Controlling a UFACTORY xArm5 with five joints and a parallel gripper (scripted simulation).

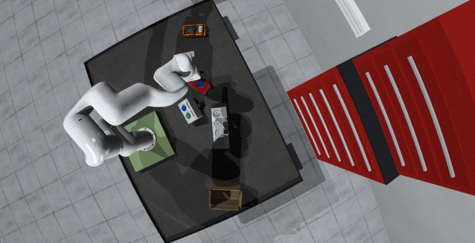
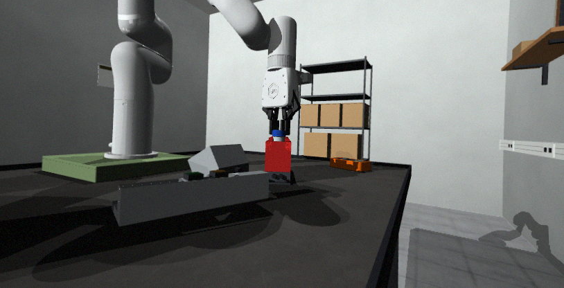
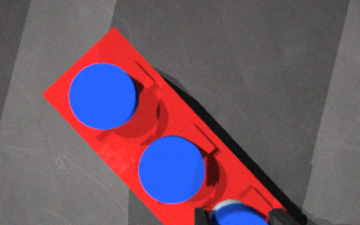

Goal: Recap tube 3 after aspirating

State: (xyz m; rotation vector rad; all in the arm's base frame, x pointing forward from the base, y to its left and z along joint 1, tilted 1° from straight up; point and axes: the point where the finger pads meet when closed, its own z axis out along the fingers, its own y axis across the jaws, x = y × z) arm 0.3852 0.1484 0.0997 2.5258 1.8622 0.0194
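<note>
The red decapping station (image 3: 163, 148) stands on the dark table, also in the side view (image 2: 277, 154). My gripper (image 2: 278, 127) points straight down over it and is shut on the blue cap (image 3: 236, 213) of one tube, still on the station; I cannot tell the tube's number. Two other blue caps (image 3: 103, 96) (image 3: 172, 169) sit on their tubes beyond it. The grey cap tray (image 1: 219, 123) lies right of the key housing (image 1: 189, 110), which has the blue CYCLE key (image 1: 183, 108) and green READY key (image 1: 188, 115). The tray's nests look empty.
An orange multimeter (image 1: 194, 30) lies at the table's far end. An open cardboard box (image 1: 224, 194) sits at the near end. The arm's green base plate (image 1: 149, 141) is to the left. A red tool cabinet (image 1: 398, 108) stands off the table.
</note>
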